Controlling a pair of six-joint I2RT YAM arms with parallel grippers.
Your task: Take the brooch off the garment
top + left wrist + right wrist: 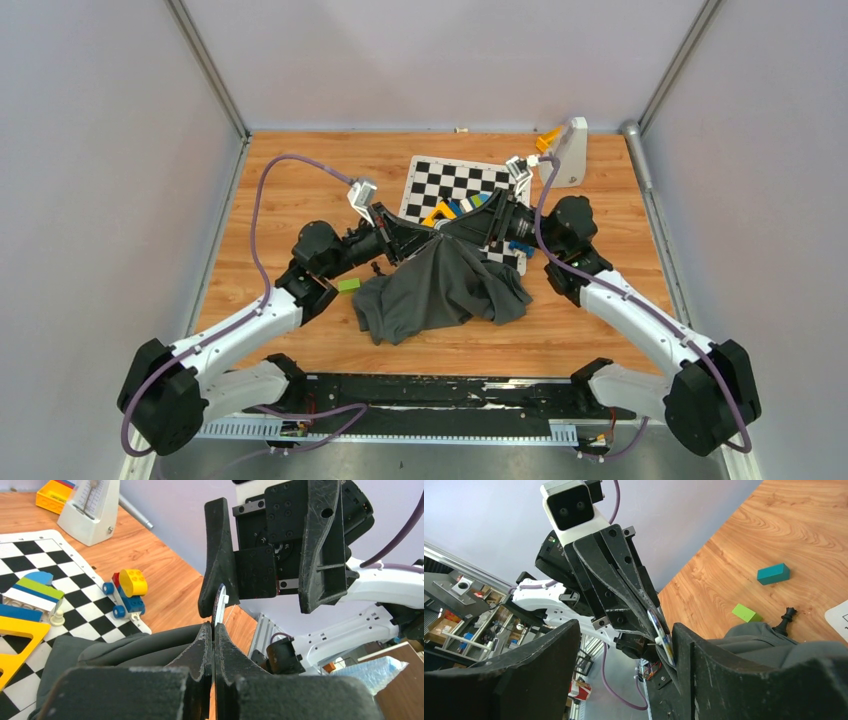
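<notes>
Fabric of the garment looks limp and light, and it sags from the brooch. The left gripper is clamped on the thin, stiff brooch. The right gripper stands apart around it. The brooch's rim seems the surest hold.

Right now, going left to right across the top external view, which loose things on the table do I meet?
green block → garment → white metronome. The chequered board overlaps the garment, so it has no clear place in the order.
</notes>
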